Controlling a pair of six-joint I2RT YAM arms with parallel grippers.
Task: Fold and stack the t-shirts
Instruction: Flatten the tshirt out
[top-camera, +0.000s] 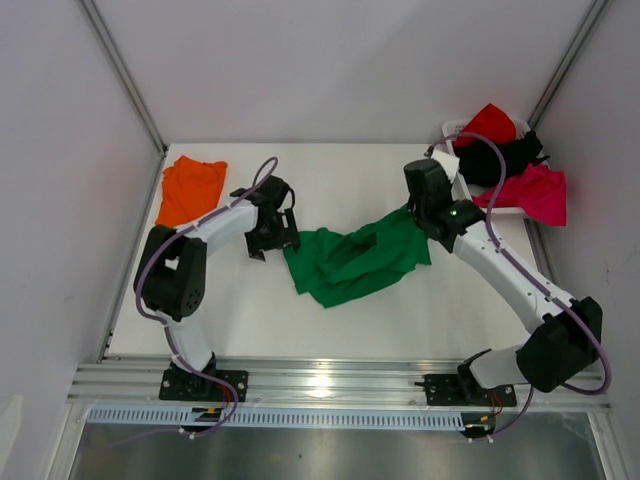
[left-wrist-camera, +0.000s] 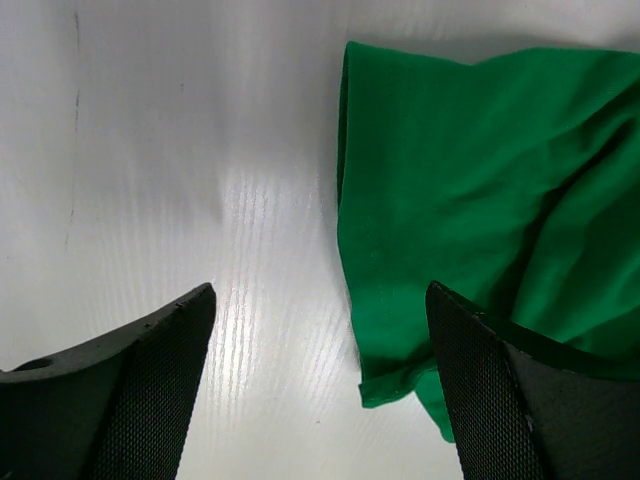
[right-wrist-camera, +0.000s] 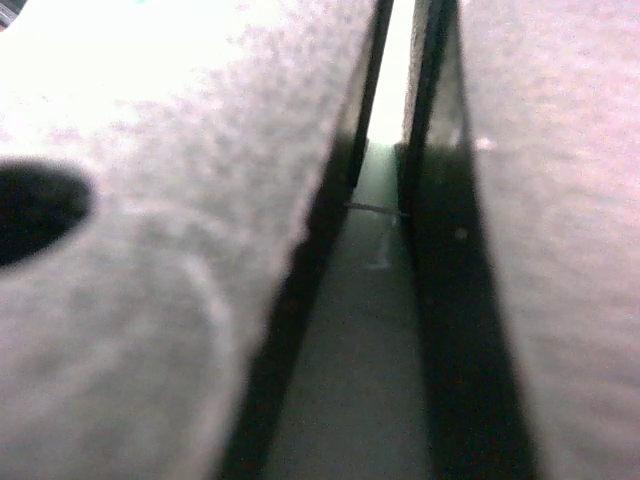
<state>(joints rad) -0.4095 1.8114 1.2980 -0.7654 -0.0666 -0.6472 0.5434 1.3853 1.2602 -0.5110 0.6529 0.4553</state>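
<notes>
A bright green t-shirt (top-camera: 355, 262) lies crumpled in the middle of the white table (top-camera: 240, 320). Its far right corner rises toward my right gripper (top-camera: 426, 214), which is shut on the cloth. In the right wrist view the fingers (right-wrist-camera: 200, 250) are pressed almost together, with a thin greenish strip between them. My left gripper (top-camera: 270, 246) stands open at the shirt's left edge. In the left wrist view the green t-shirt (left-wrist-camera: 480, 180) fills the right side and its corner runs under the right finger (left-wrist-camera: 500, 390). An orange t-shirt (top-camera: 190, 188) lies folded at the far left.
A white bin (top-camera: 452, 129) at the far right holds a red t-shirt (top-camera: 490, 122), a black one (top-camera: 505, 155) and a magenta one (top-camera: 535, 192) that hangs over its rim. White walls close in both sides. A metal rail (top-camera: 330, 380) runs along the near edge.
</notes>
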